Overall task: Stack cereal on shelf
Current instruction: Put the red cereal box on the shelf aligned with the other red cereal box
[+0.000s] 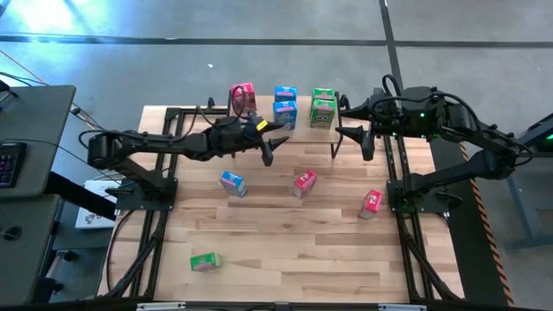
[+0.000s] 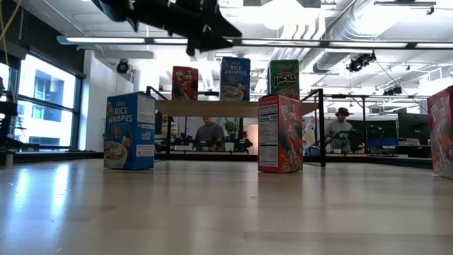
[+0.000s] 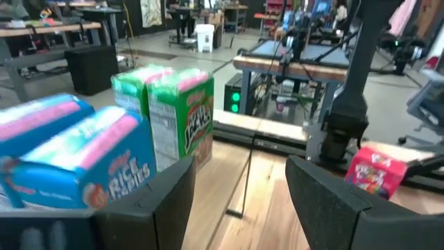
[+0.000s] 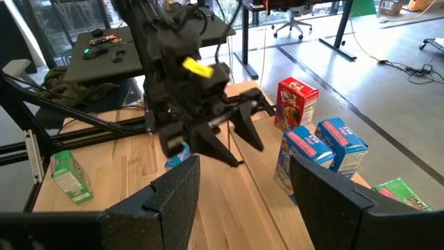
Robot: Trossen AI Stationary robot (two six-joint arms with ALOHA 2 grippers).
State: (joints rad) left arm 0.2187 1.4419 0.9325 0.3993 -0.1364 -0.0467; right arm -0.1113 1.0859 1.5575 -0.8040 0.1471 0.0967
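Five cereal boxes up on the shelf (image 1: 259, 121) at the table's far edge: one red Froot Loops box (image 1: 243, 95), two blue Rice Krispies boxes (image 1: 285, 104) one behind the other, two green Apple Jacks boxes (image 1: 323, 106) likewise paired. Left gripper (image 1: 275, 142) raised just in front of the blue pair, fingers apart with nothing between them, no box touched. Right gripper (image 1: 350, 121) hanging beside the green pair at the shelf's right end, fingers likewise spread and empty. Four boxes down on the slatted table (image 1: 285, 250): a blue box (image 1: 232, 183) below the left gripper, a red box (image 1: 304, 183) near the middle, another red box (image 1: 371, 203) toward the right edge, a green box (image 1: 205, 262) lying well apart at the near left. From table height, blue and red boxes upright in front of the shelf's black legs (image 2: 322, 127), partly masking it. Black frame rails (image 1: 147, 233) along both table sides. A desk with a keyboard (image 1: 7, 162) off to the left. Two people (image 2: 209, 133) seated far behind in the room.
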